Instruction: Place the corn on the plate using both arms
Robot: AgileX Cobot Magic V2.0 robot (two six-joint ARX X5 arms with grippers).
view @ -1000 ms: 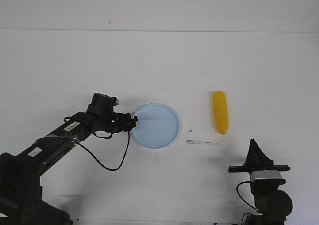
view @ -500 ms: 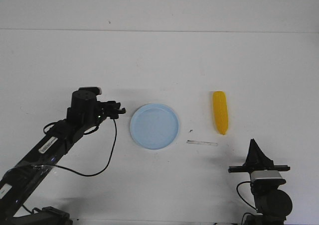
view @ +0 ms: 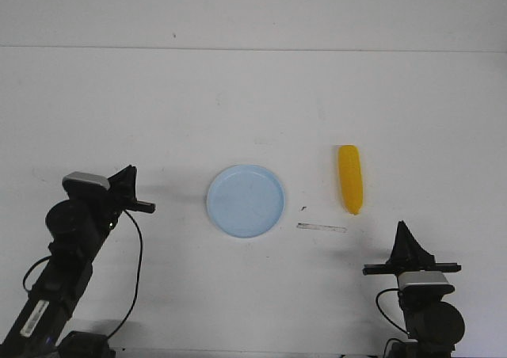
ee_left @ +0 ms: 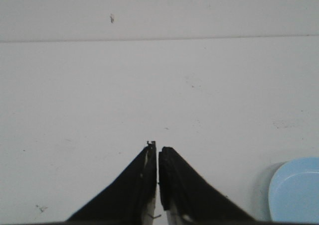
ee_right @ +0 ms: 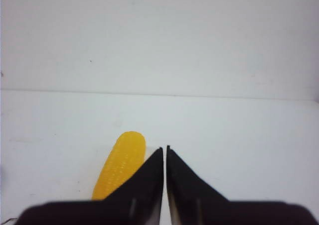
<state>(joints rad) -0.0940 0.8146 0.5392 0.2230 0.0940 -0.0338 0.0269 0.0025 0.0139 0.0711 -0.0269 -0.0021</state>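
Observation:
The pale blue plate [view: 246, 200] lies flat near the table's middle, empty. The yellow corn [view: 350, 178] lies to its right, pointed end toward the front. My left gripper [view: 127, 176] is shut and empty, well to the left of the plate; the left wrist view shows its tips [ee_left: 158, 146] over bare table, with the plate [ee_left: 295, 191] at one edge. At the front right my right gripper [view: 402, 227] is shut and empty, a short way in front of the corn. In the right wrist view the corn [ee_right: 120, 168] lies just beside the shut tips [ee_right: 165, 148].
A thin pale strip [view: 321, 228] and a small dark speck [view: 303, 208] lie on the white table between plate and corn. The white back wall meets the table at a line [view: 253, 49].
My left arm has drawn back from the plate's left rim to the front left, and its wrist has turned upright. The plate shifted slightly left after release. The right arm stayed still.

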